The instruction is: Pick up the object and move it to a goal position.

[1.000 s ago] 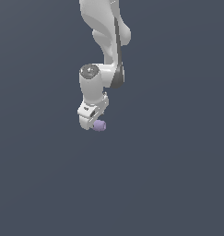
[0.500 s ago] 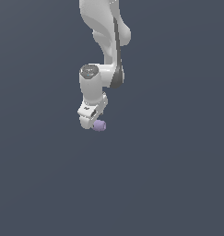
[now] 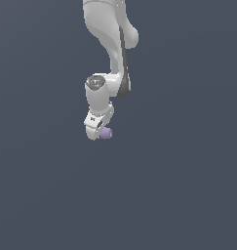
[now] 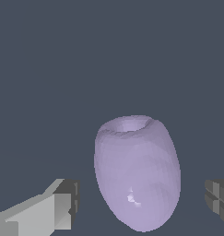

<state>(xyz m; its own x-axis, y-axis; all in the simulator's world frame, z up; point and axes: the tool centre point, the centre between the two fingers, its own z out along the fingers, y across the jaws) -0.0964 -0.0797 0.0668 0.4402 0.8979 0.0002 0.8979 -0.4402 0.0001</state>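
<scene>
Claw (image 4: 141, 207): wide, a finger (image 4: 53, 209) on each side of the lump, gaps on both sides, holding nothing
Object (image 4: 137, 173): pale lavender egg-shaped lump with a dimpled end, lying between the fingers, long axis pointing away from the wrist
Exterior view: object (image 3: 106, 133) beside the claw tip (image 3: 94, 131), towards that view's right

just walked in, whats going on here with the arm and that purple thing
A white Panda arm has lowered its gripper around a small lavender object. In the wrist view the object sits between the two fingers, with a visible gap on each side, so the gripper is open and nothing is grasped yet.
</scene>
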